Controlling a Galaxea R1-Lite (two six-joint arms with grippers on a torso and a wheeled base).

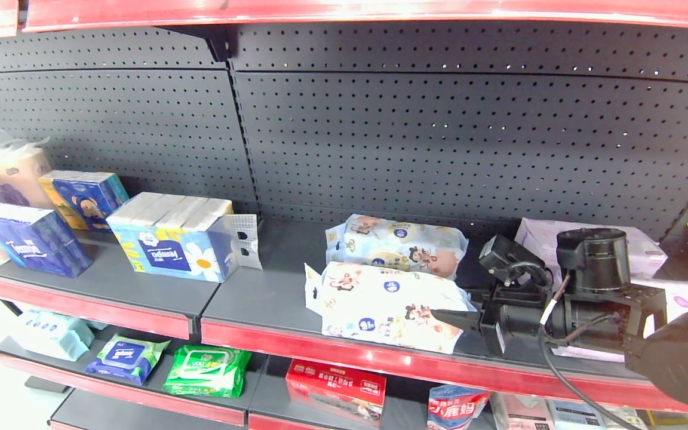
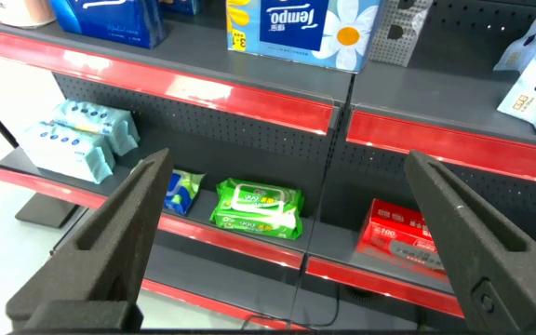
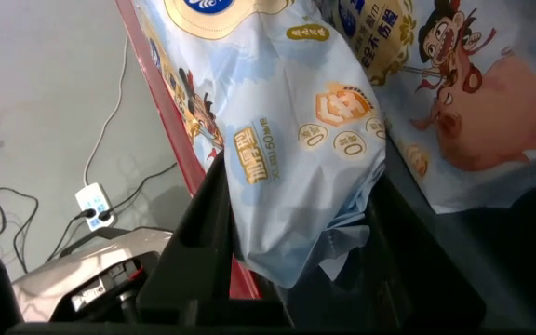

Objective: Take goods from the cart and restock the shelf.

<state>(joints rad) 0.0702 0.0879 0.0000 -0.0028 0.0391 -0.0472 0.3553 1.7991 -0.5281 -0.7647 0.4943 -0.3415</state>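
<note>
A white wipes pack with cartoon prints (image 1: 380, 304) lies at the front of the dark shelf (image 1: 272, 298), and a second like pack (image 1: 398, 245) lies just behind it. My right gripper (image 1: 457, 319) is at the front pack's right end, low over the shelf. In the right wrist view its fingers (image 3: 203, 233) clasp the crumpled end of that pack (image 3: 296, 140), so the right gripper (image 3: 296, 186) is shut on it. My left gripper (image 2: 287, 163) hangs open in front of the lower shelves, with nothing between its fingers.
Tissue multipacks (image 1: 171, 239) and a blue pack (image 1: 33, 239) stand at the shelf's left; pale pink packs (image 1: 648, 251) lie behind my right arm. The lower shelf holds a green pack (image 1: 206, 370) and a red box (image 1: 335, 388). Bare shelf lies between the tissues and the wipes.
</note>
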